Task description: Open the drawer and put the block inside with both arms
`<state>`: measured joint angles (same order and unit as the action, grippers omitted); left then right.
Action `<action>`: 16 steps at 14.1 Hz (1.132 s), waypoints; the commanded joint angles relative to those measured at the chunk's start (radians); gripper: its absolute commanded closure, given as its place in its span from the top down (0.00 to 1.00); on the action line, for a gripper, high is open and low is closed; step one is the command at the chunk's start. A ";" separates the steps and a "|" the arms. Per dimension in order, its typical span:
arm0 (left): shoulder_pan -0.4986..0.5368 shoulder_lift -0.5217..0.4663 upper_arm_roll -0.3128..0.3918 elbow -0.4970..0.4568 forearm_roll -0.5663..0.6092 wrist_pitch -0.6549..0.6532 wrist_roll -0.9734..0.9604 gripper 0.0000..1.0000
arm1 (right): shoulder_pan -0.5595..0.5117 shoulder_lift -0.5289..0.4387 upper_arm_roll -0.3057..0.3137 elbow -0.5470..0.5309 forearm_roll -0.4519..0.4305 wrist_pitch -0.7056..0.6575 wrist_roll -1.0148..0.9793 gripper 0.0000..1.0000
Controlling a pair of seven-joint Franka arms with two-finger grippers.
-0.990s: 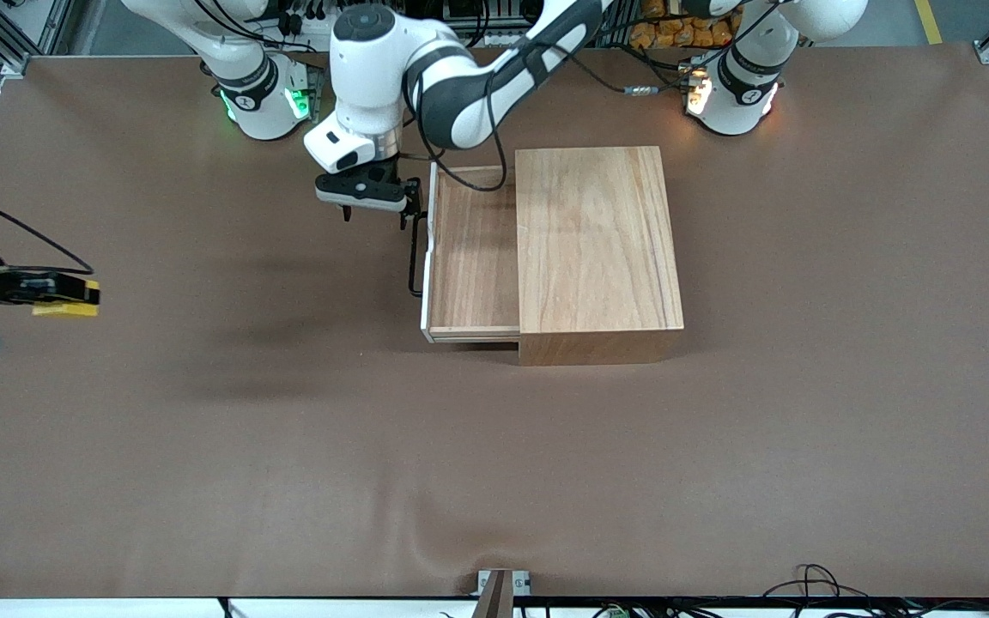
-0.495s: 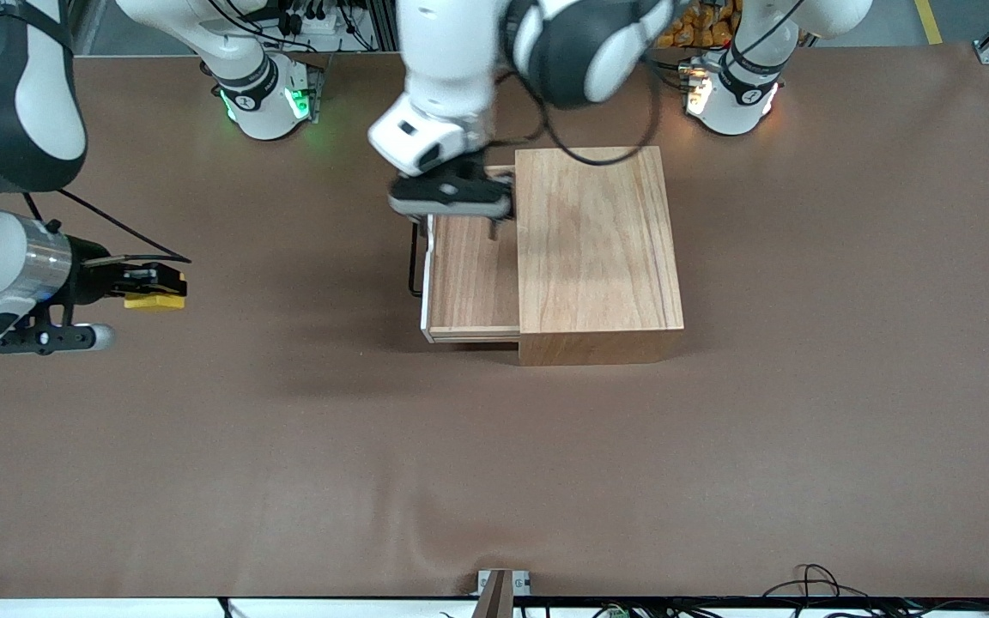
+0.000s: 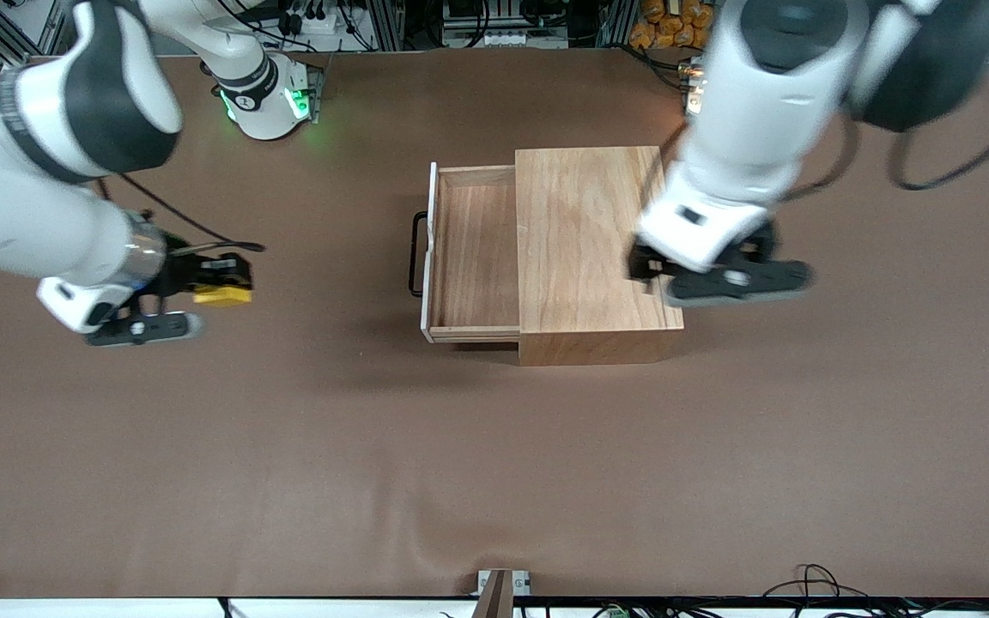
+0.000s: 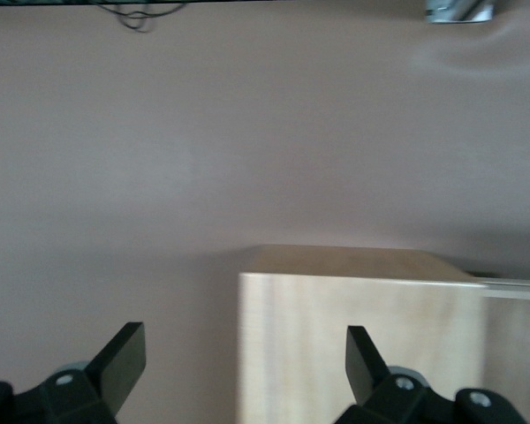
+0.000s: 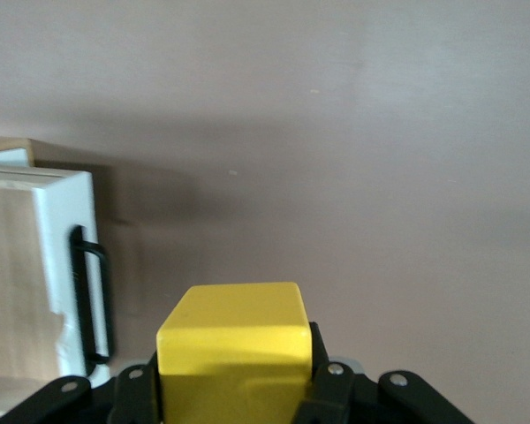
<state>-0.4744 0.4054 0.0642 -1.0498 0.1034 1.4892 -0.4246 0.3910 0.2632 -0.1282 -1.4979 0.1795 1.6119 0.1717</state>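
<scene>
- Since the earlier frames the left gripper (image 3: 722,279) has swung away from the drawer's handle end and across the wooden box (image 3: 597,249); it now hangs over the box's edge toward the left arm's end of the table, at about 3 o'clock from the drawer (image 3: 473,249) in the front view.
- Over the same span the right gripper (image 3: 215,281) has carried the block (image 3: 221,294) in from the table's edge, closing on the drawer from its 9 o'clock.
- The left gripper's jaws stand wide and empty; the left wrist view shows both fingers (image 4: 124,358) spread over the box corner (image 4: 353,336). I judge it has cleared out so the drawer mouth is free.
- The right gripper is clamped on the yellow block (image 5: 234,349), held above the brown table (image 3: 494,463), well apart from the drawer.
- The drawer sits pulled out, its tray bare, the black handle (image 3: 415,253) facing the incoming block.
- Next, by my reading, the block must travel over the white front edge (image 5: 66,265) before release.
</scene>
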 commanded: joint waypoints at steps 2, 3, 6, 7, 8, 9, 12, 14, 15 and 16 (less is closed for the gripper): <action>0.157 -0.088 -0.018 -0.122 -0.013 -0.004 0.131 1.00 | 0.170 -0.032 -0.013 -0.128 0.000 0.181 0.146 0.16; 0.187 -0.103 -0.021 -0.157 -0.019 0.005 0.139 1.00 | 0.214 -0.032 -0.013 -0.162 -0.002 0.245 0.182 0.16; 0.232 -0.195 -0.021 -0.281 -0.024 0.020 0.144 1.00 | 0.342 -0.016 -0.013 -0.234 -0.009 0.432 0.360 0.16; 0.252 -0.241 -0.021 -0.349 -0.024 0.052 0.151 1.00 | 0.374 -0.003 -0.014 -0.234 -0.017 0.445 0.397 0.16; 0.267 -0.290 -0.021 -0.422 -0.024 0.090 0.177 1.00 | 0.406 0.017 -0.014 -0.235 -0.037 0.456 0.428 0.16; 0.287 -0.331 -0.021 -0.482 -0.025 0.126 0.208 1.00 | 0.435 0.043 -0.014 -0.236 -0.051 0.480 0.474 0.16; 0.327 -0.369 -0.020 -0.507 -0.034 0.132 0.292 1.00 | 0.486 0.119 -0.013 -0.236 -0.069 0.589 0.569 0.16; 0.371 -0.367 -0.020 -0.500 -0.071 0.131 0.342 1.00 | 0.491 0.143 -0.013 -0.236 -0.069 0.606 0.571 0.16; 0.373 -0.367 -0.018 -0.497 -0.080 0.131 0.349 1.00 | 0.497 0.159 -0.013 -0.237 -0.069 0.620 0.571 0.16; 0.373 -0.367 -0.014 -0.486 -0.079 0.128 0.348 1.00 | 0.500 0.172 -0.013 -0.239 -0.069 0.638 0.571 0.16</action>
<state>-0.1138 0.0563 0.0562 -1.5216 0.0465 1.6008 -0.0952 0.8769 0.4222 -0.1293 -1.7402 0.1297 2.2303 0.7199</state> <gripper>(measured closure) 0.000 0.445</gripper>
